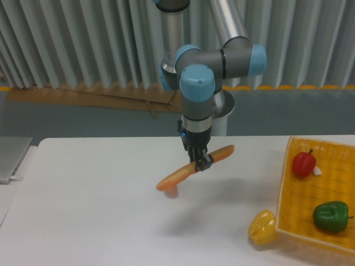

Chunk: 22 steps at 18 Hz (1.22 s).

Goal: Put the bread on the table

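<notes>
The bread [177, 175], a long orange-tan loaf, hangs tilted in the air above the white table [83, 210], its left end lower than its right. My gripper [201, 162] points straight down and is shut on the loaf near its middle. A faint shadow of the loaf lies on the tabletop below it. The small brownish egg [172, 192] is mostly hidden behind the loaf's lower left end.
A yellow bell pepper [262, 227] lies on the table by the yellow woven basket [288, 188] at the right. The basket holds a red pepper [304, 163] and a green pepper [330, 215]. A grey slab [11, 158] sits at the left edge.
</notes>
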Tool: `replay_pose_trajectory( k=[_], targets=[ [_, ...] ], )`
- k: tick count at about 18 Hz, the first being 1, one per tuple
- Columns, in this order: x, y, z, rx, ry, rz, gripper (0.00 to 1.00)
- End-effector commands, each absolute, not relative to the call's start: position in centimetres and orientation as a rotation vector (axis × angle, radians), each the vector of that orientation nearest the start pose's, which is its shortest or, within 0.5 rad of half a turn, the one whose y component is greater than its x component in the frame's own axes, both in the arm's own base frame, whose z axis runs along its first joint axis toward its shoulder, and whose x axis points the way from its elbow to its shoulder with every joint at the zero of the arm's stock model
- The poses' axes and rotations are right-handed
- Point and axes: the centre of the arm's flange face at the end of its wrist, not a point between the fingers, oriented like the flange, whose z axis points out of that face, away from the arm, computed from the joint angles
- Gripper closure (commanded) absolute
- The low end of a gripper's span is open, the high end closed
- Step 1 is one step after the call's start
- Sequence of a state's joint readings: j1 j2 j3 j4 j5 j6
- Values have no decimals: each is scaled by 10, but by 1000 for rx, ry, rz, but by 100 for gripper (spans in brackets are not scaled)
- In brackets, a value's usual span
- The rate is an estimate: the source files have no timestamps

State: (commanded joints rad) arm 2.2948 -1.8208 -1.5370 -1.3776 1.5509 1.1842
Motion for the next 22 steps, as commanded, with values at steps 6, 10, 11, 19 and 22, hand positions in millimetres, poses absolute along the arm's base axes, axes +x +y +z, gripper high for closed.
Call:
replay_pose_trajectory(
  k=[6,10,11,19,22],
  targets=[
    [-305,540,363,-3046,706,-16,65],
    [-314,545,348,-3048,711,22,65],
    [-315,544,347,-3061,714,37,65],
    [-319,540,350,-3106,729,100,0],
    [-318,540,359,-3096,723,118,0]
  ],
)
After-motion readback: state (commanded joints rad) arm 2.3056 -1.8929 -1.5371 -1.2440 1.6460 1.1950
